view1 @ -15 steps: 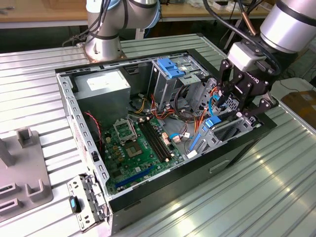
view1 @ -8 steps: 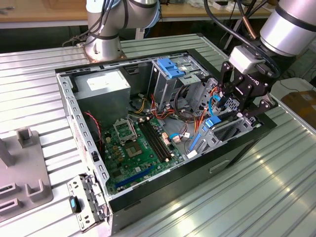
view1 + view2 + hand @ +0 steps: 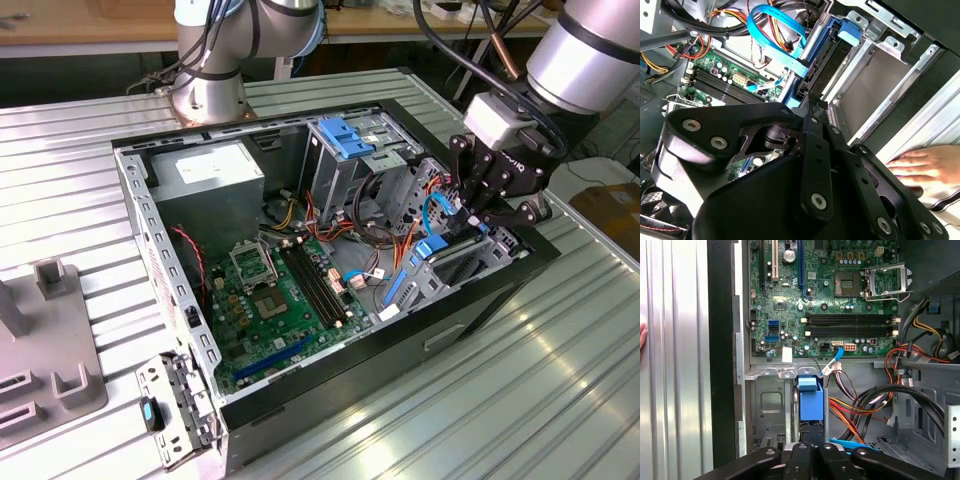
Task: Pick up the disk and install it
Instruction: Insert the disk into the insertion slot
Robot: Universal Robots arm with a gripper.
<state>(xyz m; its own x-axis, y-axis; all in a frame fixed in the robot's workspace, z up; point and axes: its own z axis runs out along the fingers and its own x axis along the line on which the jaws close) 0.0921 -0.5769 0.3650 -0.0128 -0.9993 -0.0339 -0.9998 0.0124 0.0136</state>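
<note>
Gripper (image 3: 812, 452) points down into the front corner of the open PC case (image 3: 140, 200), at the exterior view's right, w/ the arm (image 3: 585, 45) coming in from above on that side. Fingers are pressed together, pinching the top edge of the disk (image 3: 810, 405). The disk stands on edge w/ its blue carrier rails in the metal drive bay (image 3: 875, 80), partway down the slot. A blue SATA cable (image 3: 775, 25) loops just beside it. Further into the case lie the green motherboard (image 3: 270, 300), flat on the case floor, and bundled orange/black wires (image 3: 860, 410). The grey PSU (image 3: 210, 170) sits in the far corner. Outside the case, a person's hand (image 3: 920, 165) rests flat on the ridged metal table (image 3: 560, 350).
</note>
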